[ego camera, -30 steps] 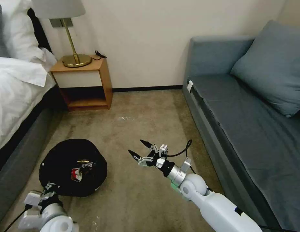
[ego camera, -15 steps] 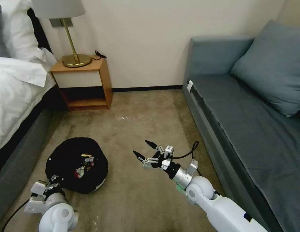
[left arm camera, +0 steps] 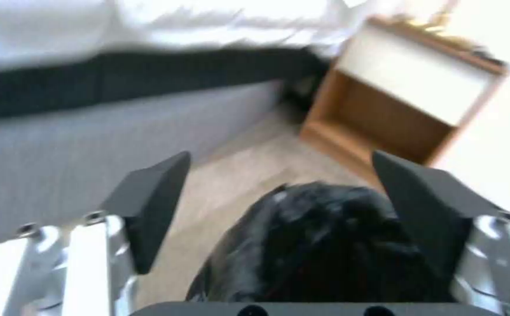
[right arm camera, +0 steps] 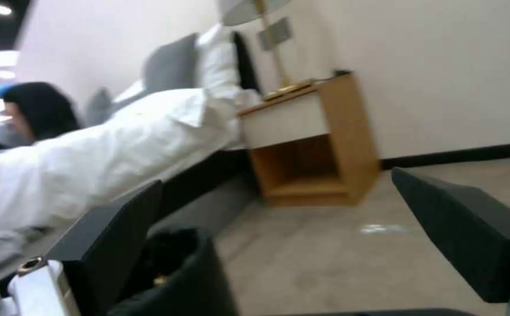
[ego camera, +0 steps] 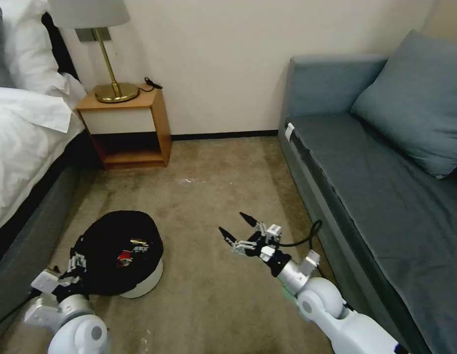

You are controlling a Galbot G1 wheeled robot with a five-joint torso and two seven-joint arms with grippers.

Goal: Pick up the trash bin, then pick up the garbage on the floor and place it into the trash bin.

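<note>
The trash bin (ego camera: pixel 142 284) stands on the carpet at the left, a low white tub lined with a crinkled black bag (left arm camera: pixel 325 245). Garbage lies inside it: a red-and-white wrapper (ego camera: pixel 124 255) and a gold-brown wrapper (ego camera: pixel 139 242). My left gripper (ego camera: pixel 73 268) sits at the bin's near-left rim. In the left wrist view this left gripper (left arm camera: pixel 279 154) is open, its fingers spread to either side of the black bag. My right gripper (ego camera: pixel 233 223) hovers open and empty over the carpet, to the right of the bin. The right wrist view shows the bag's edge (right arm camera: pixel 173 245) beyond the right gripper (right arm camera: pixel 275 177).
A bed (ego camera: pixel 22 142) with white bedding runs along the left. A wooden nightstand (ego camera: pixel 128 125) with a brass lamp (ego camera: pixel 115 91) stands against the far wall. A grey-blue sofa (ego camera: pixel 376 167) fills the right side. Bare carpet (ego camera: pixel 218 172) lies between them.
The bin has shifted slightly right, and its white base now shows. My left arm rose, staying at the lower left. My right gripper drifted right, still open.
</note>
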